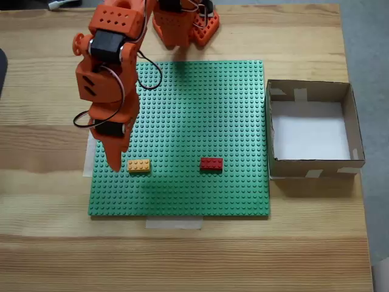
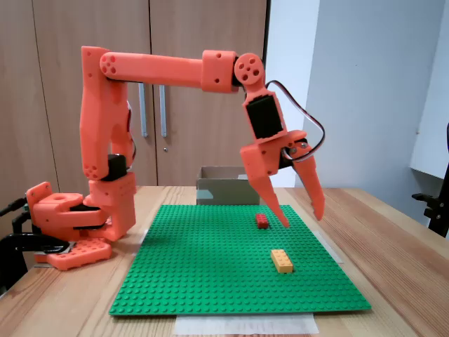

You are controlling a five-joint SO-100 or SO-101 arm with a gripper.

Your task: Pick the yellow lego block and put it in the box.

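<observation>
The yellow lego block (image 1: 138, 165) (image 2: 282, 260) lies flat on the green baseplate (image 1: 200, 109) (image 2: 203, 267), toward its front left in the top-down fixed view. My orange gripper (image 1: 115, 159) (image 2: 302, 219) hangs above the plate's edge close beside the block, fingers pointing down. Its jaws are spread apart with nothing between them, and it does not touch the block. The box (image 1: 311, 165) (image 2: 223, 191), brown cardboard with a white bottom, stands off the plate's right side in the top-down view.
A red brick (image 1: 211, 163) (image 2: 262, 220) sits on the baseplate between the yellow block and the box. The arm's orange base (image 1: 182, 24) (image 2: 70, 225) stands at the table's far edge. Pale tape strips (image 1: 174, 223) hold the plate to the wooden table.
</observation>
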